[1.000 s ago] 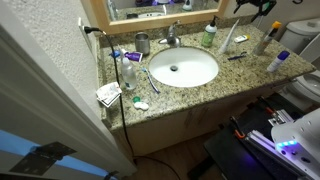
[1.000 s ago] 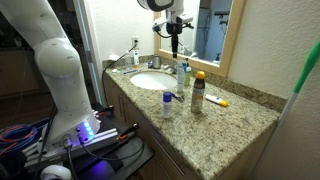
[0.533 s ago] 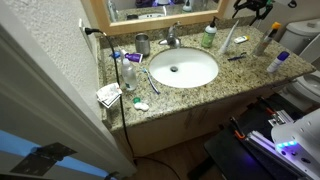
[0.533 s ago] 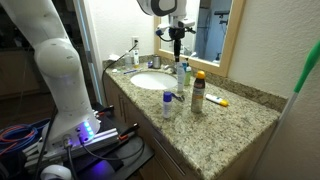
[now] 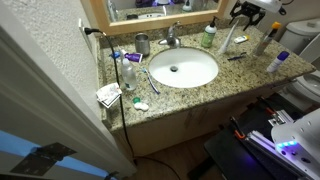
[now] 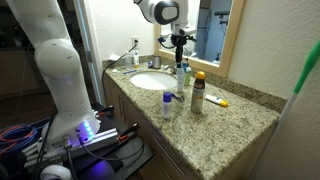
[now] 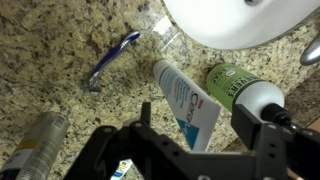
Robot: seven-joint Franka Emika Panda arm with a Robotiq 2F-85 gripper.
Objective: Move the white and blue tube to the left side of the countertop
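The white and blue tube (image 5: pixel 228 39) leans cap-down at the back of the granite countertop (image 5: pixel 250 75), just beside the green bottle (image 5: pixel 209 37) and off one side of the sink (image 5: pixel 183 68). In the wrist view the tube (image 7: pixel 183 98) lies between my two fingers with the green bottle (image 7: pixel 234 84) next to it. My gripper (image 7: pixel 200 132) is open and empty, just above the tube's wide end; it also shows in both exterior views (image 5: pixel 243 11) (image 6: pixel 180 41). The tube (image 6: pixel 180 68) is partly hidden there.
A blue razor (image 7: pixel 112 62) lies near the tube. A brown bottle (image 5: pixel 263 40) and a short white bottle with blue cap (image 5: pixel 277 62) stand beyond it. A metal cup (image 5: pixel 142 43), the faucet (image 5: pixel 172 36), a clear bottle (image 5: pixel 128 70) and a packet (image 5: pixel 108 94) occupy the other side.
My gripper has come down and shifted slightly toward the tube. The tube and the other objects have not moved.
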